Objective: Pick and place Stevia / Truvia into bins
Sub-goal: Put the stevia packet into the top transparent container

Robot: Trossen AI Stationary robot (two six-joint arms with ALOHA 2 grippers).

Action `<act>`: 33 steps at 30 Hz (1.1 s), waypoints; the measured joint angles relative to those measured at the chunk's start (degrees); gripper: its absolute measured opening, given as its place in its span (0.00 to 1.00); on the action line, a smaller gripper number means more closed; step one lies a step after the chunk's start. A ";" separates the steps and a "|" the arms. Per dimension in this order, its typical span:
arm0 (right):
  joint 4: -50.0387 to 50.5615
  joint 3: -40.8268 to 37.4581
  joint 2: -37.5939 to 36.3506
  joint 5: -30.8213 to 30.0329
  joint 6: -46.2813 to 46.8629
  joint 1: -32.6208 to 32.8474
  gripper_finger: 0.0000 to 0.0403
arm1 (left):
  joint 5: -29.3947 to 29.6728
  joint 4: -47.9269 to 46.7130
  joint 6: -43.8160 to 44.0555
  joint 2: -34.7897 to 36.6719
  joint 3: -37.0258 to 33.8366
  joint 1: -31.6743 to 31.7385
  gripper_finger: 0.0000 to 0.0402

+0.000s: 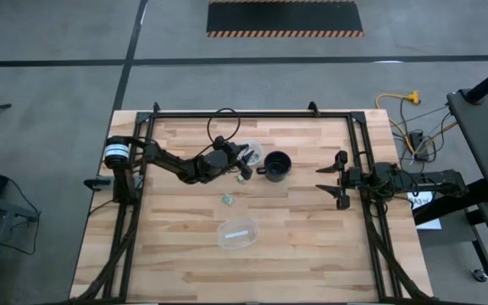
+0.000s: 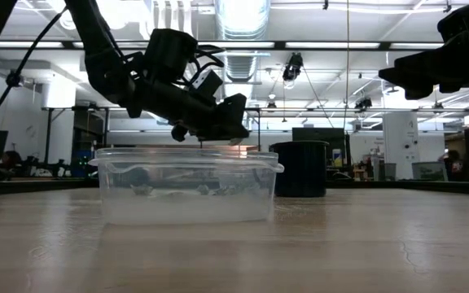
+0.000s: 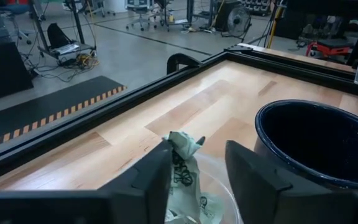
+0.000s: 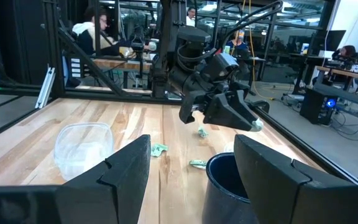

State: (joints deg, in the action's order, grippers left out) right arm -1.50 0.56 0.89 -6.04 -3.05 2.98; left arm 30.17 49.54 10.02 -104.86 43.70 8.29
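Note:
My left gripper (image 1: 246, 161) reaches level over the small round clear cup (image 3: 221, 184), just left of the black mug (image 1: 278, 165). Its fingers stand apart, and a crumpled green-and-white Stevia packet (image 3: 181, 160) stands between them above the cup. More packets (image 3: 194, 208) lie inside the cup. Loose packets lie flat on the table (image 1: 227, 199) (image 1: 241, 177). My right gripper (image 1: 333, 182) waits open at the table's right side, with nothing between its fingers. My left gripper has the packet's side (image 3: 174, 163) against the inner face of one finger (image 3: 151, 177). The other finger (image 3: 253, 177) stands clear of it. The fingers come in level from the table's left. The packet stands upright over the cup's opening. Whether it still clings to the finger I cannot tell.
A larger oval clear tub (image 1: 237, 234) stands nearer the table's front edge. The black mug (image 3: 316, 143) stands right beside the cup. A dark frame (image 1: 252, 113) runs around the tabletop. Bare wood lies between the tub and my right gripper.

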 joint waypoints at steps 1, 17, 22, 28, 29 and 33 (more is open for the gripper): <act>0.00 0.00 0.00 -0.01 0.00 0.00 0.55 | 0.00 0.00 0.00 0.00 0.00 0.00 0.36; 0.00 0.00 0.01 0.00 0.00 -0.02 0.55 | 0.26 -1.07 -0.50 0.00 -0.02 0.00 0.24; 0.00 0.00 0.02 0.00 0.00 0.00 0.55 | 0.15 -1.07 -1.00 0.00 -0.02 0.00 0.03; -0.02 0.00 0.02 -0.01 0.00 0.00 0.55 | -0.89 -1.11 -1.89 0.00 -0.01 -0.02 0.00; -0.01 0.00 0.02 -0.02 0.00 -0.02 0.55 | -1.31 -1.11 -1.85 0.00 0.02 -0.02 0.00; -0.02 0.00 0.02 -0.02 0.00 -0.02 0.55 | -3.97 -2.19 -1.80 1.35 0.00 -0.02 0.01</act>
State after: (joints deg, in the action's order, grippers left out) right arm -1.52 0.56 0.91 -6.07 -3.05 2.96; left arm 26.20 47.35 8.22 -103.51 43.70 8.27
